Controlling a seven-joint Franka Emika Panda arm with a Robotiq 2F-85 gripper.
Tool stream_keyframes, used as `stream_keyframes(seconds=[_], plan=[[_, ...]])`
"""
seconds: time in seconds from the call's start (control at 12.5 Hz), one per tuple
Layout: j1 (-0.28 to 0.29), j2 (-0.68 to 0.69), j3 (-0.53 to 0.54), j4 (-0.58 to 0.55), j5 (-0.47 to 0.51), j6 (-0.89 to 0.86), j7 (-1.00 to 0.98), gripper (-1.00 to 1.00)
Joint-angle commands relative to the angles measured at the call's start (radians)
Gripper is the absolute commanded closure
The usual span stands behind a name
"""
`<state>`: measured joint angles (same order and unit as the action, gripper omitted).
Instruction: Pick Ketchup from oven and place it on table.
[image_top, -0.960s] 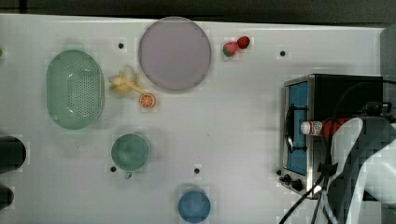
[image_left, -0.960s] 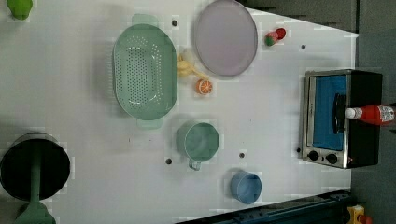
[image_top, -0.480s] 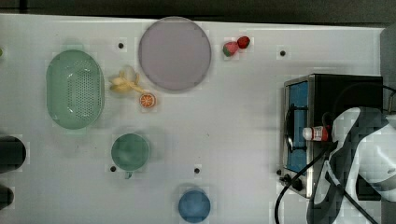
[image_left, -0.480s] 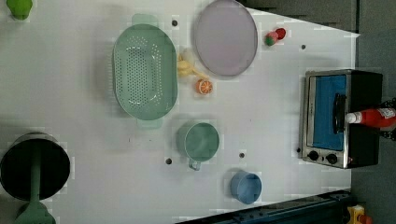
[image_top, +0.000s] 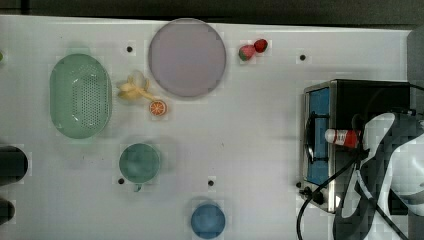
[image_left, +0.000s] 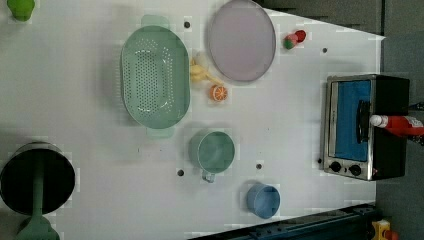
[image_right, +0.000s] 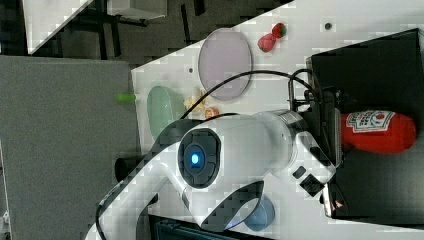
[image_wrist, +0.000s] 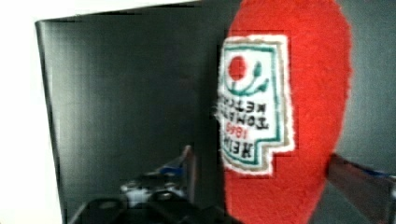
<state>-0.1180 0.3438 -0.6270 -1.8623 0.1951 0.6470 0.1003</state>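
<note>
The red Ketchup bottle lies on its side atop the black oven. The gripper hovers spread around its body, not yet pinching. Next likely comes closing, lifting, and carrying it to the white table.

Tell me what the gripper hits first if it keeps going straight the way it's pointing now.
Most likely the Ketchup: in the wrist view the bottle lies dead ahead between the open fingers, on top of the black oven. Depth is unclear, so the remaining gap can't be judged.
</note>
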Motion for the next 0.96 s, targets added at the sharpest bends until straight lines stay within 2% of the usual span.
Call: stream_keyframes(seconds=[0.08,0.16,0.56,0.8,0.96], plan=[[-0.019,0.024,0.007,-0.019,-0.002,0.049,0.008,-0.43],[-0.019,0.024,0.005,-0.016,-0.002,0.049,0.008,-0.27],[-0.001,-0.015,0.007,0.050,-0.016,0.035,0.004,-0.27],[0.047,-0.080,0.013,0.147,-0.054,-0.024,-0.038,-0.27],[0.079,-0.118,0.019,0.221,-0.075,-0.139,-0.037,-0.27]])
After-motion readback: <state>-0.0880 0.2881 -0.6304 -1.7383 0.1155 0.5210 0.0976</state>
